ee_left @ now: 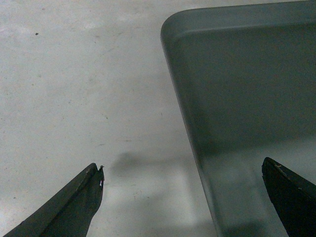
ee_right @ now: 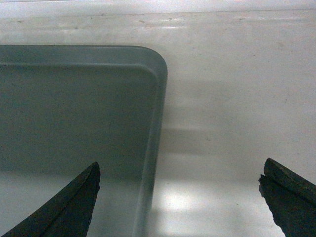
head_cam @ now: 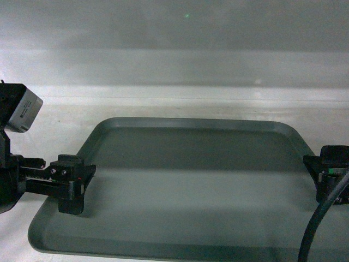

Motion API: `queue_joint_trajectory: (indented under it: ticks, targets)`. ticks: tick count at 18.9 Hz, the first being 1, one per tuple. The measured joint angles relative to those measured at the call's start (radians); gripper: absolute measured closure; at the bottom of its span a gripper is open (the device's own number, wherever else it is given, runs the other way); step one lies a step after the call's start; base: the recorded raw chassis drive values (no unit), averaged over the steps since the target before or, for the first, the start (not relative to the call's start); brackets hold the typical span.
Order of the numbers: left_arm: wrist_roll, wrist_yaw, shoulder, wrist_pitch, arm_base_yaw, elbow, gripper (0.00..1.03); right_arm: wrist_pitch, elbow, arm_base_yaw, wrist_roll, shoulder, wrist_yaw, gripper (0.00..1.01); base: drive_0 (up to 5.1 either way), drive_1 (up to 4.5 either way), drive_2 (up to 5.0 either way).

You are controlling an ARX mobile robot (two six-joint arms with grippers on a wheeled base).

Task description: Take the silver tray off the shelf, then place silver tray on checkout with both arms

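silver tray [head_cam: 185, 202] lies flat on shelf [head_cam: 54, 117]. left gripper [ee_left: 182, 197] and right gripper [ee_right: 180, 192], fingers spread, each straddle a side rim, likely lined up for a two-sided lift.

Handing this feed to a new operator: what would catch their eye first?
The big grey silver tray fills the middle of the head view, lying flat on the white shelf. The left gripper and right gripper flank its two short sides, each open with the rim between its jaws.
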Motion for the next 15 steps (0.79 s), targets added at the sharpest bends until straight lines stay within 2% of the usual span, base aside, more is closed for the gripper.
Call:
queue_joint_trajectory:
  ticks: [7, 10, 15]
  targets:
    - [-0.004, -0.019, 0.089, 0.042, -0.008, 0.042, 0.05, -0.031, 0.048, 0.03, 0.02, 0.08, 0.03, 0.03, 0.0, 0.0, 0.0]
    - [-0.012, -0.034, 0.108, 0.047, -0.019, 0.054, 0.05, -0.053, 0.076, 0.036, 0.043, 0.101, 0.042, 0.03, 0.0, 0.0, 0.0]
    - [-0.013, -0.056, 0.108, 0.047, -0.031, 0.053, 0.05, -0.044, 0.076, 0.041, 0.054, 0.112, 0.042, 0.03, 0.0, 0.0, 0.0]
